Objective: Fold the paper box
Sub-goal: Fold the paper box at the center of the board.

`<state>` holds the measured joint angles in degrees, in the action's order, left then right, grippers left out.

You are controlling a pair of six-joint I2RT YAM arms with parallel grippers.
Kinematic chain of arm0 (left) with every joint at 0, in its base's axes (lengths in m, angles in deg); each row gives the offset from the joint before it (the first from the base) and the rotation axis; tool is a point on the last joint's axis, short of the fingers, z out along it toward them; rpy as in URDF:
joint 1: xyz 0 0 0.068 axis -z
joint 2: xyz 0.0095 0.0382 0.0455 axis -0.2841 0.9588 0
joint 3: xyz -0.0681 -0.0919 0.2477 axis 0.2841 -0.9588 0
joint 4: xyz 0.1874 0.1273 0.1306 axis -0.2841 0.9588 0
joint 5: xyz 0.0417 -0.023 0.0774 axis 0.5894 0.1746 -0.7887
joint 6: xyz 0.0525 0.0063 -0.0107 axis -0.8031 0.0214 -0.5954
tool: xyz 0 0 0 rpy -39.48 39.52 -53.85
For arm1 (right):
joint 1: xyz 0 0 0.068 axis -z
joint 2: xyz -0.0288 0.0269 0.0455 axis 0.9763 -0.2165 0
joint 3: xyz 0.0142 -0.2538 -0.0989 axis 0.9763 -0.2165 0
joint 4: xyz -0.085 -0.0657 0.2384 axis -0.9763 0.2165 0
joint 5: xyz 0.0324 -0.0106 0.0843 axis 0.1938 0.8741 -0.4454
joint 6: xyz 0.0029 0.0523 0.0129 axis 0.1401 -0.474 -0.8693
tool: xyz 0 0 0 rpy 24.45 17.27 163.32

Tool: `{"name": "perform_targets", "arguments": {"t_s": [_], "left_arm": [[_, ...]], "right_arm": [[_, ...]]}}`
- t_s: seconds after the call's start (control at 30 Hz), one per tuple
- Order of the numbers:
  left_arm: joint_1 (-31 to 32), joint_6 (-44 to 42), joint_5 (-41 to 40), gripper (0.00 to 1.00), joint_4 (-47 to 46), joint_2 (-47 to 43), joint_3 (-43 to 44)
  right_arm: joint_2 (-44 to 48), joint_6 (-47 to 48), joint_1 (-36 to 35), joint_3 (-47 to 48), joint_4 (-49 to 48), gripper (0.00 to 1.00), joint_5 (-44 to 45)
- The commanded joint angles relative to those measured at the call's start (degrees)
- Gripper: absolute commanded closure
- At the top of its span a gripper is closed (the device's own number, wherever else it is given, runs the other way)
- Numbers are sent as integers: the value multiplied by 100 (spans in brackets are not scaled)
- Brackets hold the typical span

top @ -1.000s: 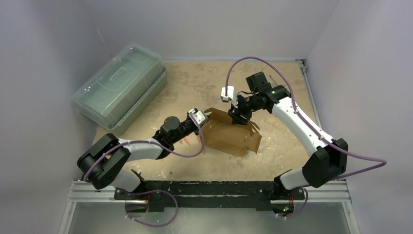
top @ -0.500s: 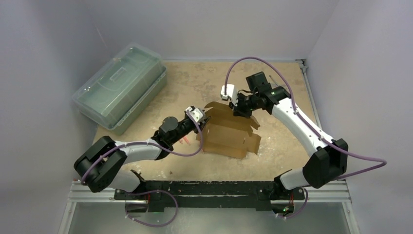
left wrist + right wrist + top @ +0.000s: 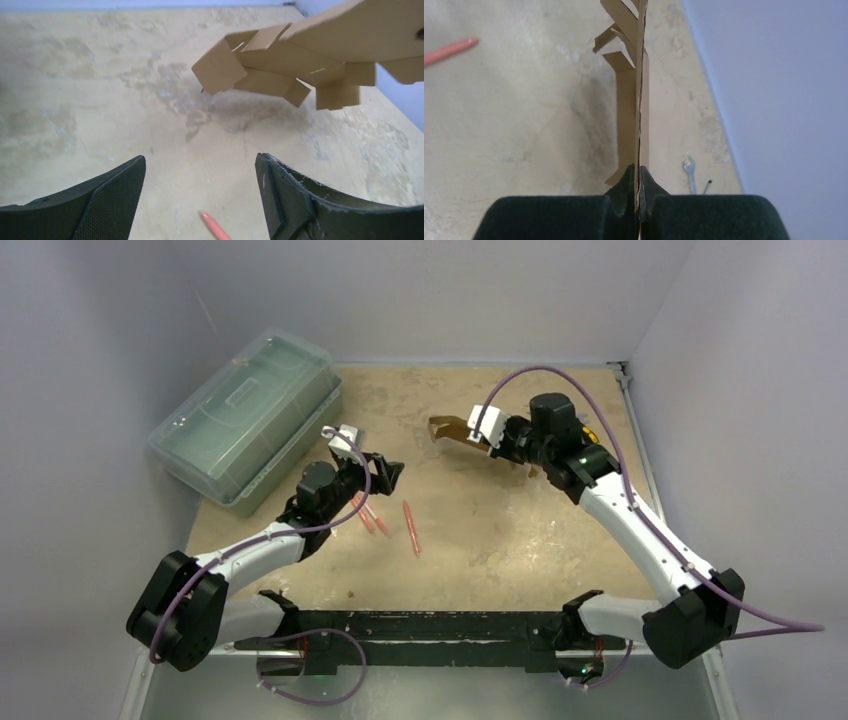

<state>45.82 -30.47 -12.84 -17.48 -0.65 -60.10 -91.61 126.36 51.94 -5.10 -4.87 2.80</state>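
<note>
The paper box (image 3: 447, 429) is a flat brown cardboard piece with flaps, held in the air over the back of the table. My right gripper (image 3: 503, 447) is shut on its edge. In the right wrist view the cardboard (image 3: 629, 100) runs edge-on away from the pinching jaws of the right gripper (image 3: 639, 172). My left gripper (image 3: 385, 472) stands open and empty to the left of the box, apart from it. The left wrist view shows the box (image 3: 300, 50) hanging ahead, above the left gripper (image 3: 200, 170), with table and the tip of a pink pen between the fingers.
A large translucent green case (image 3: 250, 415) sits at the back left. Pink pens (image 3: 410, 528) lie on the tan table (image 3: 480, 540) near the left gripper; one pink pen (image 3: 215, 227) shows under it. A small wrench (image 3: 690, 170) lies by the right wall.
The left gripper let go of the box, opened and pulled back to the left. The right gripper shut on the box and lifted it off the table toward the back right.
</note>
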Motion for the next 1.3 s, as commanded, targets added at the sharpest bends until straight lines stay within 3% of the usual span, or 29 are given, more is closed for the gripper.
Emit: {"name": "perform_targets", "arguments": {"t_s": [0.0,0.23,0.37,0.57,0.8,1.0,1.27], "left_arm": [[-5,562,290,23,504,-75,26],[-5,660,379,25,398,-58,-30],[-5,650,362,25,451,-82,-46],[-5,643,-220,26,839,-498,-98],[-5,611,-944,26,1845,-1703,-37],[-5,719,-1091,26,2159,-2335,-234],[-10,1030,-784,25,2104,-2328,-421]], "right_arm": [[-79,260,-16,-567,-466,100,183],[-438,183,-19,-480,-586,100,549],[-330,116,-19,115,-97,100,92],[-20,-136,-19,1378,1528,100,-1138],[276,-281,-19,1389,2690,100,-2096],[-83,-143,-16,790,2688,100,-1852],[-124,-191,-19,699,1900,100,-907]]}}
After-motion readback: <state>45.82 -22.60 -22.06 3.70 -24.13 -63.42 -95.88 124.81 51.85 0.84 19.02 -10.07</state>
